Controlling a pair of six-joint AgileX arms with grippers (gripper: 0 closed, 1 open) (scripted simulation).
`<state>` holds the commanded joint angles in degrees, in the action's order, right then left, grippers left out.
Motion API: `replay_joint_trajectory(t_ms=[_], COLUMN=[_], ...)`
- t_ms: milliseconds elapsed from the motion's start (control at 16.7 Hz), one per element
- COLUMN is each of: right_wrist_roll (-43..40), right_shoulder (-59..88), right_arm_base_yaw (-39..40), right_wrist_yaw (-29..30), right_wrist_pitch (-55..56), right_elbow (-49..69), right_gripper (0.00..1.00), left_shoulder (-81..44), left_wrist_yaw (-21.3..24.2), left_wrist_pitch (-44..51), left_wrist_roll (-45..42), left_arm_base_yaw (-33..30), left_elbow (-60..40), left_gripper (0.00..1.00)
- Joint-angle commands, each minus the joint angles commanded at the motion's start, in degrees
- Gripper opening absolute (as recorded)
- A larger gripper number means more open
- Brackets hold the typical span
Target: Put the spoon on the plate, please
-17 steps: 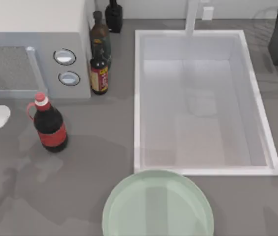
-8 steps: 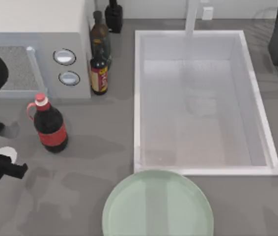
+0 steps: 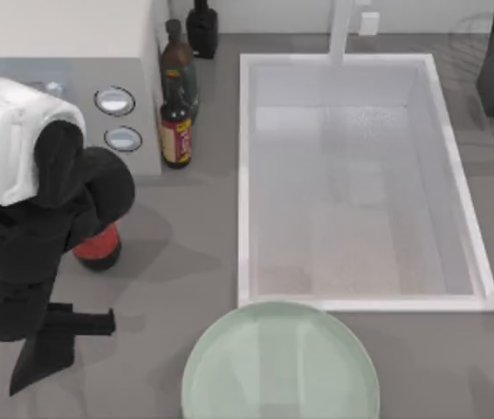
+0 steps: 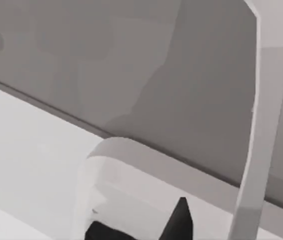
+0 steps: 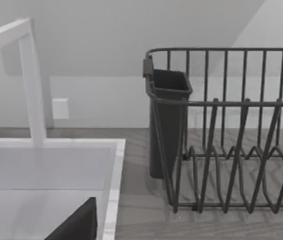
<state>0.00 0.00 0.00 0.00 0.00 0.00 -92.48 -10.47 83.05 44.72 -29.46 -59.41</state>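
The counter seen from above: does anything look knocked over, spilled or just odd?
Nothing looks tipped or spilled. The round pale mint-green plate lies flat and bare at the near edge. The dark sauce bottles stand upright beside the grey microwave. The left arm's black gripper hangs over the left of the counter, covering most of the red-labelled cola bottle.

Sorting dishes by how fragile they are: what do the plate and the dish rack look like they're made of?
The plate looks like glazed ceramic or smooth plastic: even mint-green surface, soft sheen, a shallow raised rim; the look leaves it open. The dish rack looks like dark coated metal wire: thin bent rods, matte dark grey, with a solid dark cup, probably plastic, hung at its corner.
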Motion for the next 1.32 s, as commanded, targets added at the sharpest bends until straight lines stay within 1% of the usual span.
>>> replay_joint_trajectory(t_ms=[240,540,780,900,1080,1200,1320], right_wrist_roll=[0.0,0.0,0.0,0.0,0.0,0.0,0.0], right_shoulder=[0.0,0.0,0.0,0.0,0.0,0.0,0.0], right_arm_base_yaw=[0.0,0.0,0.0,0.0,0.0,0.0,0.0], right_wrist_yaw=[0.0,0.0,0.0,0.0,0.0,0.0,0.0], right_wrist_pitch=[0.0,0.0,0.0,0.0,0.0,0.0,0.0], right_elbow=[0.0,0.0,0.0,0.0,0.0,0.0,0.0], right_gripper=[1.0,1.0,1.0,1.0,1.0,1.0,1.0], left_shoulder=[-2.8,-7.5,-11.8,-13.7,-15.8,-16.5,-16.8], left_wrist_yaw=[0.5,3.1,5.7,6.9,8.4,9.0,9.2], left_wrist_pitch=[-1.5,-7.4,-13.2,-16.0,-19.5,-20.9,-21.3], left_wrist_roll=[26.7,59.0,81.0,89.7,98.8,101.9,102.7], left_arm_base_yaw=[-9.1,-18.7,-24.3,-26.3,-28.2,-28.9,-29.0], left_elbow=[-2.5,-8.2,-13.7,-16.1,-18.9,-20.0,-20.3], left_gripper=[0.0,0.0,0.0,0.0,0.0,0.0,0.0])
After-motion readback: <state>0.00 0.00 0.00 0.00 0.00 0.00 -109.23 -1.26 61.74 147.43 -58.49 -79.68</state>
